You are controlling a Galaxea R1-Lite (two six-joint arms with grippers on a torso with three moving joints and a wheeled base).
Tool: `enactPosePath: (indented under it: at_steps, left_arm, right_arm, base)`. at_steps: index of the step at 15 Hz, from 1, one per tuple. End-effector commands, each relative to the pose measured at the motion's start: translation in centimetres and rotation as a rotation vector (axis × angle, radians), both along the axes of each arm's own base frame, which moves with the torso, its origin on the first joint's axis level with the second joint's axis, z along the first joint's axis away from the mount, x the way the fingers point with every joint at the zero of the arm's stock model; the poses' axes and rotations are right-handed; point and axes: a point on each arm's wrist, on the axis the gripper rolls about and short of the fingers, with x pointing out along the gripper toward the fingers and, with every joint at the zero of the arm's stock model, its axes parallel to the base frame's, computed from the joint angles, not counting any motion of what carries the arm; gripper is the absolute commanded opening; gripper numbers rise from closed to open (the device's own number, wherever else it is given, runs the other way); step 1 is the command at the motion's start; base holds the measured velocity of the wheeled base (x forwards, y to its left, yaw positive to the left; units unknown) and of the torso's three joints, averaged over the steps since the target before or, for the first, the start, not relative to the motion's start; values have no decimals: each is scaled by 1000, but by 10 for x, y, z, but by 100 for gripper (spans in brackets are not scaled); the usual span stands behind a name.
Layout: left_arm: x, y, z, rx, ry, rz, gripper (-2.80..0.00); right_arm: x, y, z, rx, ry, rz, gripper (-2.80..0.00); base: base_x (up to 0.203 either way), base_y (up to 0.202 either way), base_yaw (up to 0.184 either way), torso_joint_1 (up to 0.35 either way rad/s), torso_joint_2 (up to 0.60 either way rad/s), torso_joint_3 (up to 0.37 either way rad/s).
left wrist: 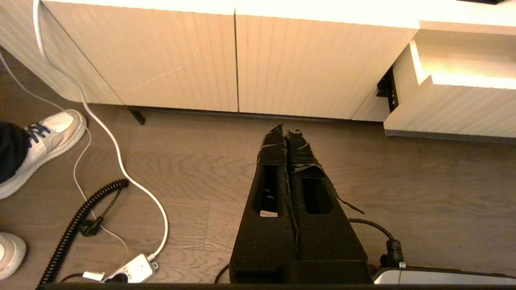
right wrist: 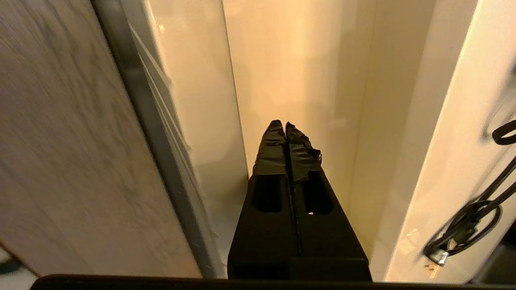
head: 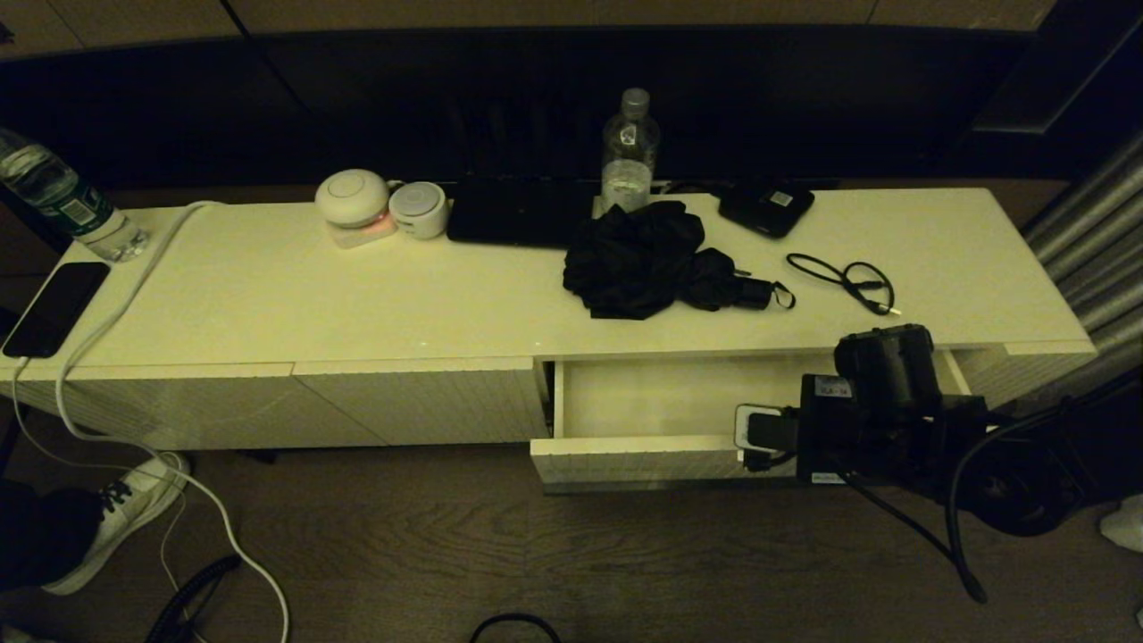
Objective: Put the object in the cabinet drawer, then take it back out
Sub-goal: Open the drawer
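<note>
The cabinet drawer is pulled open at the cabinet's right half, its white inside bare where it shows; its ribbed front also appears in the left wrist view. My right arm hangs over the drawer's right part. The right gripper is shut on nothing and points into the drawer, beside the front's grey strip. A crumpled black folding umbrella lies on the cabinet top behind the drawer. The left gripper is shut, empty, low over the wooden floor before the closed panels.
On the cabinet top are a black cable loop, a black box, a water bottle, a dark flat slab, two white round devices, a phone and another bottle. A white cord and a person's shoe are on the floor.
</note>
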Motion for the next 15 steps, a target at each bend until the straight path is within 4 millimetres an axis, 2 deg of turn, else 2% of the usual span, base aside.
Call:
enactPosePath:
  at_steps: [1,10,15]
  left_arm:
    - [0,0,0,-1,-2,1,-280]
    - [0,0,0,-1,-2,1,-280]
    - [0,0,0,-1,-2,1,-280]
  right_arm:
    - [-12,1,-3,-2,17,10,-280]
    - [-52,-9,-15,-14,129,-21,-280]
    - [-66,-12,-26,-10,189,-45,-280]
  base:
    - [0,0,0,0,0,0]
    - [0,0,0,0,0,0]
    - [0,0,0,0,0,0]
